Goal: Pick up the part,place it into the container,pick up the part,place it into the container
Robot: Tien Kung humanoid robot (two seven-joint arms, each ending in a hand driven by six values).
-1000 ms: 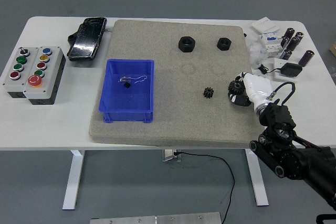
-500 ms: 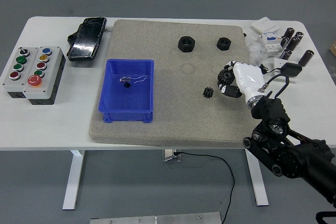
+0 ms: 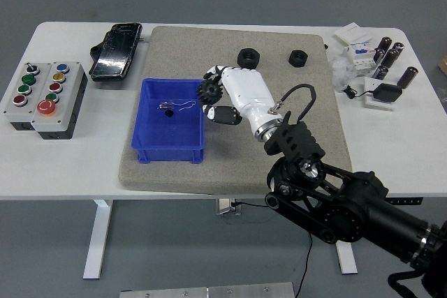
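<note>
The palm side of the right hand is turned away, so the contact with the black gear is only partly seen. The small gear that could lie on the mat is hidden under the wrist and forearm. The right arm is cut off by the right and bottom edges. The small dark thing inside the blue container is too small to be identified. A brown object is cut at the right edge.
</note>
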